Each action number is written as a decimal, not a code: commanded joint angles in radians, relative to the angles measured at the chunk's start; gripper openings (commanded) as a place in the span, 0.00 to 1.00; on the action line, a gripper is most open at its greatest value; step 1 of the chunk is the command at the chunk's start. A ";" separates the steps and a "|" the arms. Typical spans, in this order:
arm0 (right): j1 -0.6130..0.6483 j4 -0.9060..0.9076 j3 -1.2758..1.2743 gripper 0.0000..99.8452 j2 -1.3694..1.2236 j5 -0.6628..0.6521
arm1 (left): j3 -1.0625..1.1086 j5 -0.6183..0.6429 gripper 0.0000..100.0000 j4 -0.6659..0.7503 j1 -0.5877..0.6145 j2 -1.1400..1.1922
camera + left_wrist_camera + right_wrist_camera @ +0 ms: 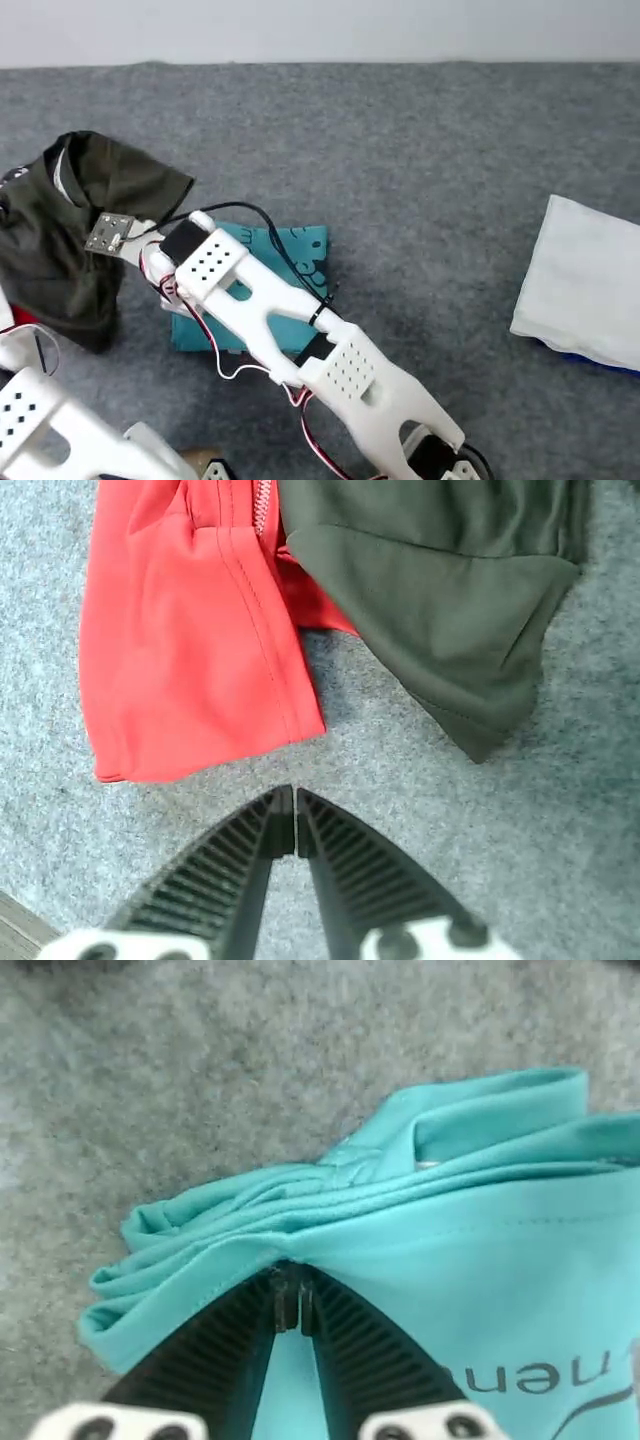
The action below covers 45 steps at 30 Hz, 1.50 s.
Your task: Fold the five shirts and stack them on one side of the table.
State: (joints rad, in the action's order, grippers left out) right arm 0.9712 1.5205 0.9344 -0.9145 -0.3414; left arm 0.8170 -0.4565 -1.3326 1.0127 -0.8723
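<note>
A teal shirt [300, 250] lies partly folded on the grey carpet, left of centre. My right arm [215, 262] stretches across it from the near edge. My right gripper [290, 1305] is shut on the teal shirt's [480, 1280] bunched hem. A crumpled dark green shirt [70, 230] sits at the far left, overlapping a red shirt [190, 640]. My left gripper [295, 825] hangs shut and empty over bare carpet, just short of the red shirt and the dark green shirt [450, 590]. A folded white shirt [590, 280] rests at the right on a blue one [590, 362].
My left arm [40, 420] occupies the near left corner. Grey carpet [420, 170] covers the table, with open room between the teal shirt and the white stack. A pale wall runs along the far edge.
</note>
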 commanded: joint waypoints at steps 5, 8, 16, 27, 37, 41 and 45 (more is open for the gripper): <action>-0.007 0.143 0.011 0.01 0.194 0.011 | -0.047 -0.015 0.01 -0.006 -0.002 -0.023; -0.012 0.249 0.011 0.01 0.228 0.057 | -0.047 -0.015 0.01 -0.008 -0.003 -0.023; -0.087 0.278 0.002 0.01 0.286 0.187 | -0.048 -0.015 0.01 -0.008 -0.003 -0.023; -0.216 0.277 -0.456 0.02 0.550 0.463 | -0.048 -0.017 0.01 -0.006 -0.003 -0.023; -0.208 0.260 -0.583 0.24 0.555 0.873 | -0.041 -0.017 0.01 -0.002 -0.005 -0.021; -0.203 0.231 -0.583 0.41 0.486 0.944 | -0.041 -0.017 0.01 -0.003 -0.005 -0.021; -0.202 0.199 -0.583 0.42 0.417 0.950 | -0.041 -0.017 0.01 -0.003 -0.005 -0.021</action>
State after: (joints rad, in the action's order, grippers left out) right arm 0.7641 1.7354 0.3406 -0.4864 0.5915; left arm 0.8170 -0.4641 -1.3326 1.0127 -0.8723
